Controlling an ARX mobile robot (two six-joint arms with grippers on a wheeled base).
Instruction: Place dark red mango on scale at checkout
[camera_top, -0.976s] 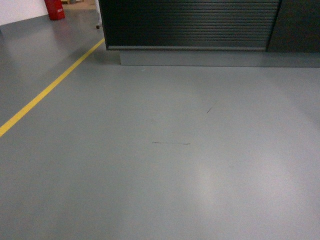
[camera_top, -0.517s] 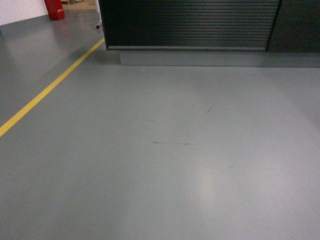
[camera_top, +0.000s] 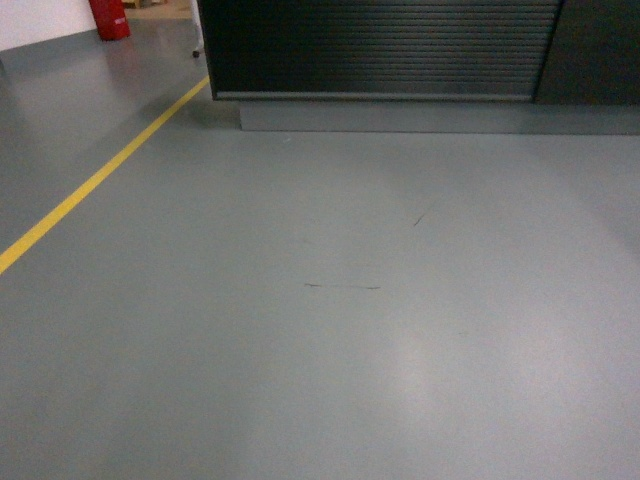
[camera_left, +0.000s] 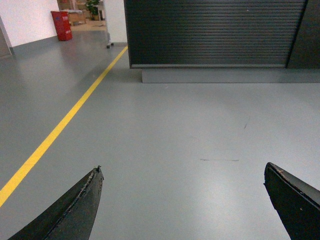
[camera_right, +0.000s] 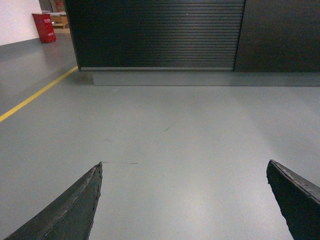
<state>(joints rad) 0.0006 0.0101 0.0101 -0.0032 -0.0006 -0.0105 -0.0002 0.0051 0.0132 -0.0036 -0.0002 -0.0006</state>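
The black ribbed-front checkout counter (camera_top: 380, 50) on its grey plinth fills the frame's top. The left gripper (camera_left: 182, 200) and right gripper (camera_right: 185, 200) both gape wide, holding nothing, above grey floor (camera_top: 320, 330). No mango or scale shows.

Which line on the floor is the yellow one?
The long painted yellow stripe running diagonally along the left side of the grey floor. The short dark scuff marks in the middle are thin and blackish.
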